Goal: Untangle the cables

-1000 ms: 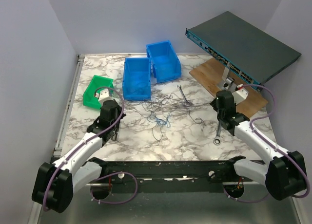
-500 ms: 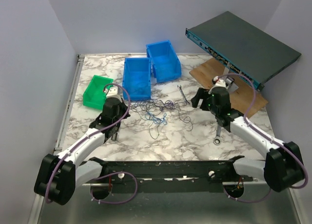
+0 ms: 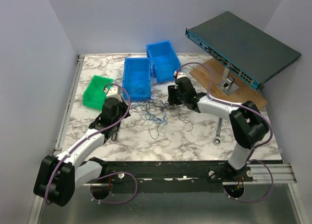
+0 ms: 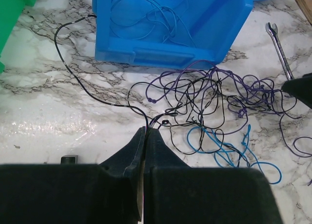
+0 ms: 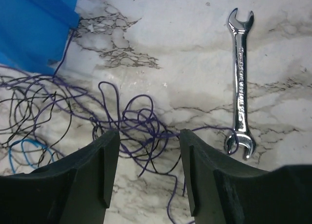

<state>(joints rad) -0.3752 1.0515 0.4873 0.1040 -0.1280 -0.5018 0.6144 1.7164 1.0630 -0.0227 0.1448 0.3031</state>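
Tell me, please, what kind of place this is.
Probably a robotics lab test bench: robot arms bolted to a marble-patterned table inside plain walls, with blue bins, a network switch and tangled thin cables as practice items.

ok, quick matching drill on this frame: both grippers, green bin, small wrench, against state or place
1. left gripper
2. right gripper
3. green bin
4. wrench

A. open, over purple wires
B. lying flat on the table
C. shut on a black wire
D. left of the blue bins

Pairs: 1-C, 2-A, 3-D, 4-B
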